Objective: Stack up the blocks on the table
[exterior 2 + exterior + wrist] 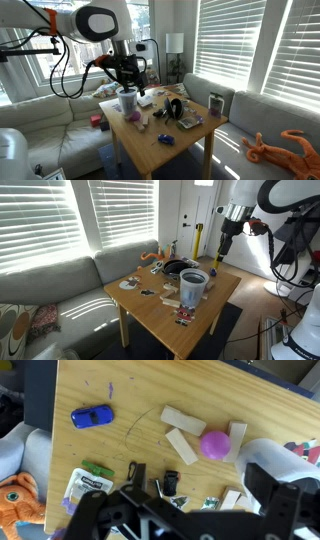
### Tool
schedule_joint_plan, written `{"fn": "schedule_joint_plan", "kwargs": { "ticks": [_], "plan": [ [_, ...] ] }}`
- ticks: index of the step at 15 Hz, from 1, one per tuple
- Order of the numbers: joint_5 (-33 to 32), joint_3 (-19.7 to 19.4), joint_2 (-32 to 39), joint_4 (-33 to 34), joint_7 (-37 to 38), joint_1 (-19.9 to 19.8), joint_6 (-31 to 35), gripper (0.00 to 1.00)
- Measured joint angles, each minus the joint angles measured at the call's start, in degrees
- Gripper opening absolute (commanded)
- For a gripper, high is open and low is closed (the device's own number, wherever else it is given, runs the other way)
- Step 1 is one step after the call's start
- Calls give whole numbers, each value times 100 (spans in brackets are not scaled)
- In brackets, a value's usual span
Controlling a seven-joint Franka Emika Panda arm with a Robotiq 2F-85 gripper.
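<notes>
Several pale wooden blocks lie flat on the light-wood table (90, 455): two side by side (183, 420) (182, 446), one upright-looking block (237, 435) right of a purple ball (215, 444), and one (232, 500) near my right finger. My gripper (190, 495) is open and empty, hovering above these blocks. In both exterior views it hangs high over the table, clear of the table top (150, 315) (190, 150).
A blue toy car (92, 417), a black clip (170, 482) and a green-white packet (90, 482) lie on the table. A translucent cup (193, 285) and a dark bowl (175, 268) stand there too. A grey sofa (50, 285) flanks the table, with an orange plush (280, 148) on it.
</notes>
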Motion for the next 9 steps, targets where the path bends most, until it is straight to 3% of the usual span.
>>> {"fn": "schedule_joint_plan", "kwargs": {
  "ticks": [7, 9],
  "plan": [
    [0, 0, 0, 0, 0, 0, 3, 100],
    [17, -87, 14, -32, -449, 72, -106, 100]
  ]
}}
